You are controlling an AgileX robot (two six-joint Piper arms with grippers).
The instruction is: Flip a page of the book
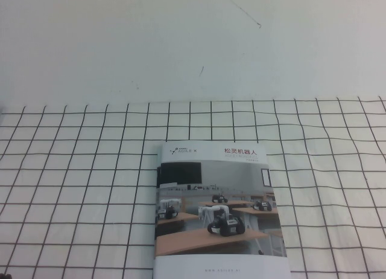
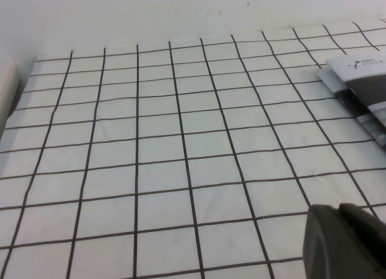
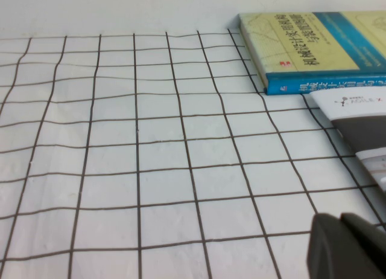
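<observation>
The book [image 1: 217, 212] lies closed and flat on the grid cloth at the front middle of the high view. Its white cover faces up, with a red Chinese title and a photo of robots on wooden desks. Neither gripper shows in the high view. In the left wrist view, my left gripper [image 2: 339, 211] is shut and empty, low over the cloth, with a corner of the book [image 2: 362, 80] some way ahead of it. In the right wrist view, my right gripper [image 3: 341, 218] is shut and empty above the cloth, with the book's corner [image 3: 356, 110] a short way ahead.
A white cloth with a black grid [image 1: 78, 188] covers the table up to a white wall. A thick blue and yellow book [image 3: 313, 46] lies beyond the brochure in the right wrist view. An off-white object [image 2: 7, 86] sits at the cloth's edge.
</observation>
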